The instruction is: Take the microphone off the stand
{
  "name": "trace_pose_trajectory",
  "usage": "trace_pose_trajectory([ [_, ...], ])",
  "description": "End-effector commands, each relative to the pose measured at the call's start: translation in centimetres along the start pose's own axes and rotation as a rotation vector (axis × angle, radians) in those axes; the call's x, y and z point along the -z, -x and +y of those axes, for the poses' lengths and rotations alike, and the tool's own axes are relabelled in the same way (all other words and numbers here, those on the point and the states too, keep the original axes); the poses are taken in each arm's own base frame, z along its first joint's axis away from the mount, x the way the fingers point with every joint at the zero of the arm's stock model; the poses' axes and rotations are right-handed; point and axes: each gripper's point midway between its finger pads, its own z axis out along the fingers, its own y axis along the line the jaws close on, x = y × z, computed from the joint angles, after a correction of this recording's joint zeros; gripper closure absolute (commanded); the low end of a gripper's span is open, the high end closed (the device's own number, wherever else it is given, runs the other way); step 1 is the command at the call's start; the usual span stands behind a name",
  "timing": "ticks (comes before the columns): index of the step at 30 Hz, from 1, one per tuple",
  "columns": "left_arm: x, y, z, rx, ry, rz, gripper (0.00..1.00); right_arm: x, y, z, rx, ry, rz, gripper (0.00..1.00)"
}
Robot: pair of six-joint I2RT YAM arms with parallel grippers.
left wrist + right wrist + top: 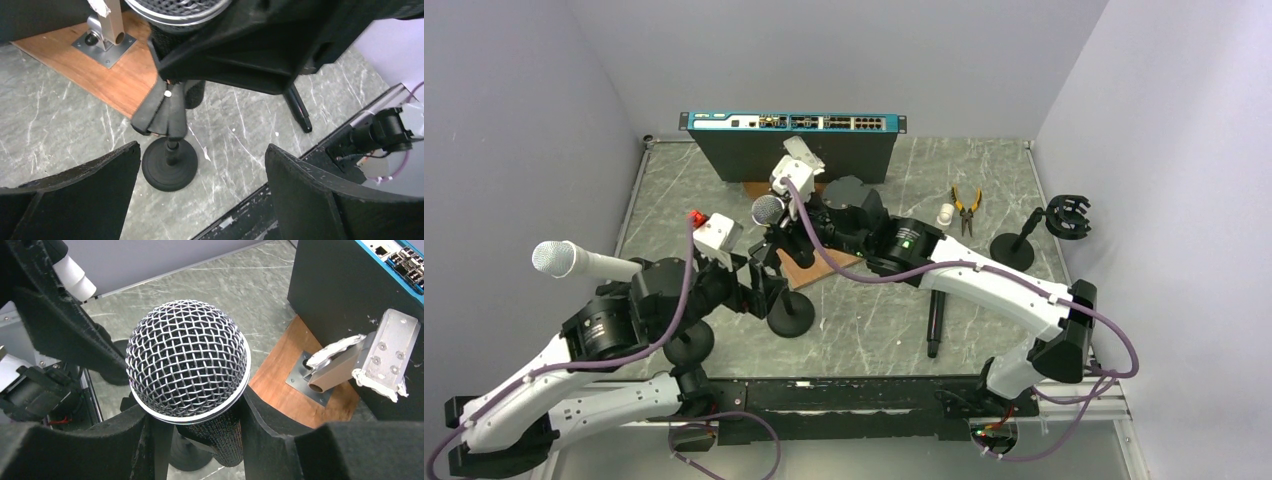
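A microphone with a silver mesh head stands upright over a black stand with a round base. My right gripper is shut on its black body just under the head, fingers pressed on both sides. In the left wrist view the microphone's lower body sits by the stand's clip, above the base; I cannot tell whether it is still seated. My left gripper is open and empty, high beside the stand.
A second microphone sits on a stand at the left. An empty stand is at the right. A network switch, wooden plate with metal bracket, pliers and black rod lie around.
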Motion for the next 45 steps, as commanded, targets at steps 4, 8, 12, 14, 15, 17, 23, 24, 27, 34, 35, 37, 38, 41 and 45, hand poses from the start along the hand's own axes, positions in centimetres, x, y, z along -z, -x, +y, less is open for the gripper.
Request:
trace_pose_trajectory([
  [4, -2.5, 2.2, 0.4, -0.081, -0.006, -0.100, 0.09, 2.7, 3.0, -0.6, -0.032, 0.039, -0.109, 1.00],
  [8, -3.7, 2.3, 1.1, -0.095, -0.016, -0.098, 0.14, 2.7, 2.4, -0.8, -0.050, 0.058, -0.098, 1.00],
  [12, -4.4, 2.7, 0.3, -0.136, -0.088, -0.115, 0.19, 2.8, 2.3, -0.5, -0.056, 0.080, -0.102, 1.00],
  [14, -4.5, 2.7, -0.3, -0.159, -0.125, -0.114, 0.22, 2.7, 2.4, -0.6, -0.057, 0.083, -0.105, 1.00],
  [15, -4.6, 2.6, -0.4, -0.170, -0.133, -0.113, 0.23, 2.7, 2.4, -0.6, -0.059, 0.083, -0.105, 1.00],
  [17, -4.8, 2.4, -0.8, -0.178, -0.156, -0.104, 0.24, 2.6, 2.4, -0.7, -0.059, 0.087, -0.105, 1.00],
  [23, -5.6, 1.3, -0.9, -0.178, -0.166, -0.040, 0.59, 2.6, 2.7, -0.6, -0.059, 0.091, -0.114, 1.00],
  [24, -5.7, 1.0, -0.7, -0.176, -0.156, -0.022, 0.69, 2.6, 2.8, -0.7, -0.058, 0.091, -0.116, 1.00],
  [27, -6.0, 0.1, 0.0, -0.167, -0.118, 0.013, 1.00, 2.6, 3.0, -0.8, -0.057, 0.086, -0.117, 1.00],
  [34, -6.3, -1.4, 1.0, -0.163, -0.083, 0.030, 1.00, 3.2, 4.5, -2.9, -0.093, -0.038, -0.161, 1.00],
  [35, -6.3, -1.6, 1.0, -0.163, -0.085, 0.033, 1.00, 3.6, 4.9, -4.2, -0.106, -0.108, -0.170, 1.00],
  [37, -6.3, -1.8, 1.0, -0.161, -0.090, 0.033, 1.00, 4.3, 5.7, -5.8, -0.110, -0.199, -0.180, 1.00],
  [38, -6.3, -1.9, 1.0, -0.160, -0.089, 0.033, 1.00, 4.9, 6.2, -6.7, -0.115, -0.252, -0.193, 1.00],
  [41, -6.2, -2.1, 1.2, -0.164, -0.086, 0.034, 1.00, 7.3, 7.8, -9.0, -0.134, -0.382, -0.280, 1.00],
  [45, -6.1, -1.8, 1.0, -0.165, -0.098, 0.022, 1.00, 10.6, 9.7, -10.2, -0.151, -0.432, -0.413, 1.00],
])
